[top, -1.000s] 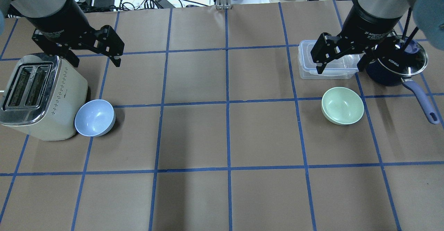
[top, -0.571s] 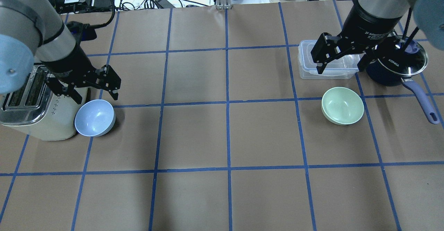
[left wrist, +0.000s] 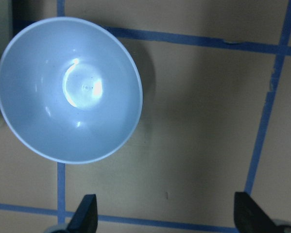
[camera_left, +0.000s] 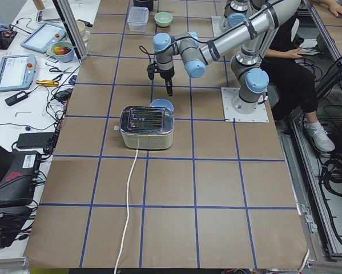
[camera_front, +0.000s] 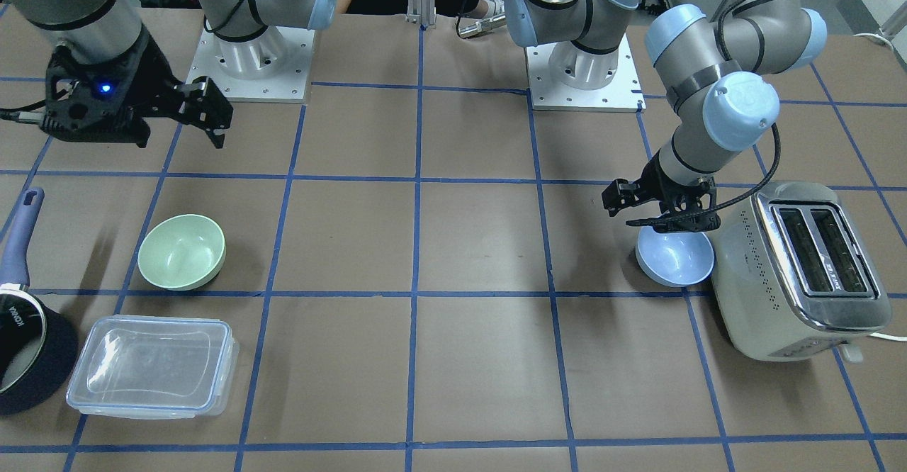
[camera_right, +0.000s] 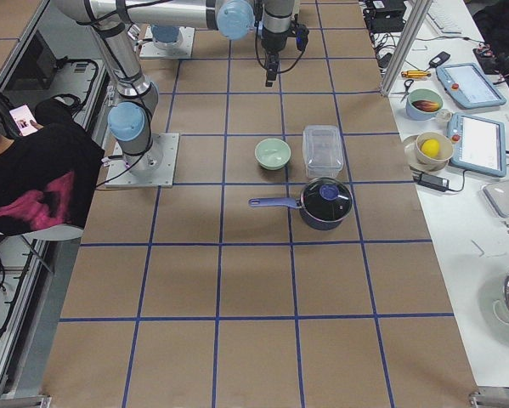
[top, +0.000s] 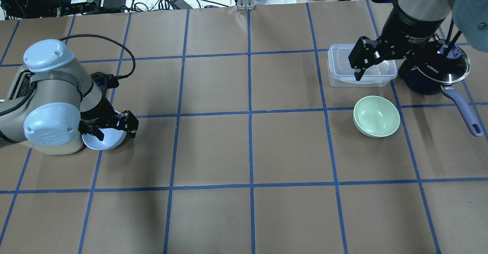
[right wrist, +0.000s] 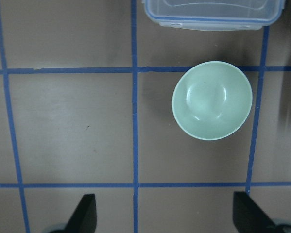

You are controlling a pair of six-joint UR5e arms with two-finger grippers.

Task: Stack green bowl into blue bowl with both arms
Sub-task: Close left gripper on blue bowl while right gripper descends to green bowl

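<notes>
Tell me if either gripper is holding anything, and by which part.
Nothing is held. The left gripper is open, low beside the blue bowl, which sits outside its jaws. The right gripper is open, well clear of the green bowl.

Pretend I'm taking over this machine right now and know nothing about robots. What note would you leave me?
Left gripper: open, low over the blue bowl, which sits beside the toaster. In the wrist view its fingers are not around the bowl.
Right gripper: open and empty, raised above the table near the clear container and the saucepan.
Green bowl: upright on the table, far from the blue one, with nothing touching it.
Done: nothing gripped or stacked.
Left: pick up the green bowl and set it inside the blue bowl, using both arms.
</notes>
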